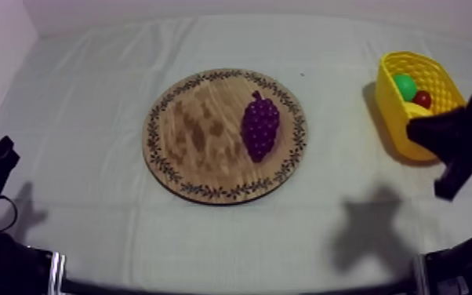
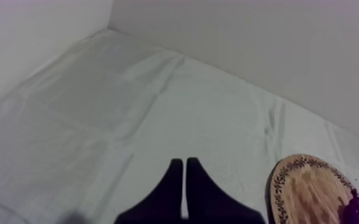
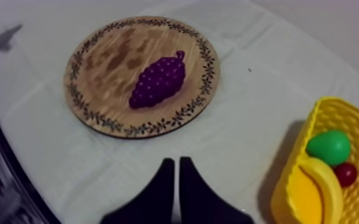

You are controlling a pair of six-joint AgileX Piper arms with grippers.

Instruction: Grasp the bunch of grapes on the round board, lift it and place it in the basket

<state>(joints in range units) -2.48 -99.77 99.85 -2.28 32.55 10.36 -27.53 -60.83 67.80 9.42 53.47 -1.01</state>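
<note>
The grey-white cloth (image 1: 90, 102) covers the whole table, creased in places, and its near edge is lost behind dark arm parts in the top view. The round wooden board (image 1: 196, 129) lies near the middle; in the left wrist view only one side of the board (image 2: 304, 190) shows, cut off at the frame edge. The yellow basket (image 1: 396, 118) sits at the right side of the table, well apart from the board, and the right arm (image 1: 462, 133) hangs over it and hides its near end. The right gripper (image 3: 174, 159) has its fingers pressed together in a narrow wedge above bare cloth between board and basket (image 3: 355, 116). The left gripper (image 2: 185, 159) is likewise pressed together with nothing in it, over cloth beside the board. The bunch of grapes (image 1: 260, 127) lies on the board's right half, stem toward the far rim, untouched. In the basket a banana (image 3: 322, 187) leans on the wall, partly cut off, with a green fruit (image 3: 328, 147), its kind hard to tell, and a small red fruit (image 3: 345, 174) just beside it
</note>
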